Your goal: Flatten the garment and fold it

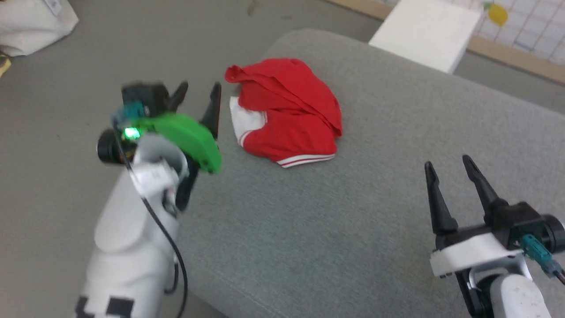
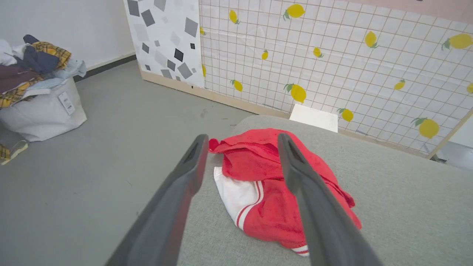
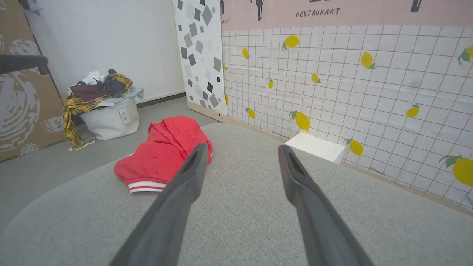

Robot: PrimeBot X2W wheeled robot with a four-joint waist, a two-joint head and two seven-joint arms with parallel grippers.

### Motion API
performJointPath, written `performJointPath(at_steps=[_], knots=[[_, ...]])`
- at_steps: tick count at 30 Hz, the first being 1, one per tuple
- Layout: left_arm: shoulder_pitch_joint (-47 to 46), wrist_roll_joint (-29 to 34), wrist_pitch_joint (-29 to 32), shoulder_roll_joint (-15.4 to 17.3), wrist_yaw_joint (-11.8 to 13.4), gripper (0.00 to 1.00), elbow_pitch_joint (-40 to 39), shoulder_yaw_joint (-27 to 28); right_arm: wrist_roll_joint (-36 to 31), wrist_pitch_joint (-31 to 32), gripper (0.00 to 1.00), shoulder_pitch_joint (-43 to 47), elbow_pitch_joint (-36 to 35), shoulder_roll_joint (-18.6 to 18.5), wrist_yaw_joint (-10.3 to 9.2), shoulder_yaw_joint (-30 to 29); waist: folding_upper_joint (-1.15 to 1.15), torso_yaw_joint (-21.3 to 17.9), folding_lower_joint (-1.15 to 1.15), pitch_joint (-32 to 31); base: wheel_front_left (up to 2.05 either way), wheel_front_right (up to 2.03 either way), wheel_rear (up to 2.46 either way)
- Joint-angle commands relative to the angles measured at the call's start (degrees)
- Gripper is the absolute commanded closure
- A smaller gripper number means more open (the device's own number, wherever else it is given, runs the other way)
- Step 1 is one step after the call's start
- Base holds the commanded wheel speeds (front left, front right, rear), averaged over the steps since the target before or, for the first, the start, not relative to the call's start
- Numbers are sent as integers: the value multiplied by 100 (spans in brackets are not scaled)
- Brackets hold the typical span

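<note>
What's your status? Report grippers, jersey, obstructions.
Left gripper open, close by the jersey. Right gripper open, well short of it. Jersey crumpled in a heap on the grey cushion. No obstruction seen.

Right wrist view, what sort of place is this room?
Likely a staged test room: a lemon-print grid wall panel, a white fabric bin heaped with clothes, and a crumpled red jersey on a grey padded surface.

Staged indoor test room. Printed backdrop panels, a white grid-tile sheet with yellow lemons [image 3: 369, 96] at right and a pink strip lettered "RESTAURANT" [image 3: 351, 13] along the top, stand on a plain grey floor [image 3: 48, 166]. At left are a white fabric bin heaped with mixed clothes [image 3: 111, 122] and a brown printed cardboard sheet [image 3: 22, 122].
</note>
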Motion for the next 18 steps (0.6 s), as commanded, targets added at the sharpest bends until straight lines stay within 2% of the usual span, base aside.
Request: performJointPath(at_steps=[1,6,10,14,18], knots=[[-309,-182,202,20,-87,0,161,78,-52,26,0,-147,-73,-6,-10,47,0,-842,0,958,0,0,0],[-1099,-826,1211,247,-227,0,746,388,-134,25,0,-447,-134,-6,-10,140,0,-1385,0,1636,0,0,0],[-1378,-1239,2133,517,-141,0,1051,681,-100,-34,0,-662,-134,-6,-10,195,0,-1758,0,2088,0,0,0],[-1480,-1521,2554,685,-51,0,1059,916,-81,-123,0,-862,-89,-6,-10,158,0,-1969,0,2419,0,0,0],[-1325,-1539,2995,730,105,0,1158,852,-20,-222,0,-995,10,-6,-10,133,0,-2078,0,2527,0,0,0]])
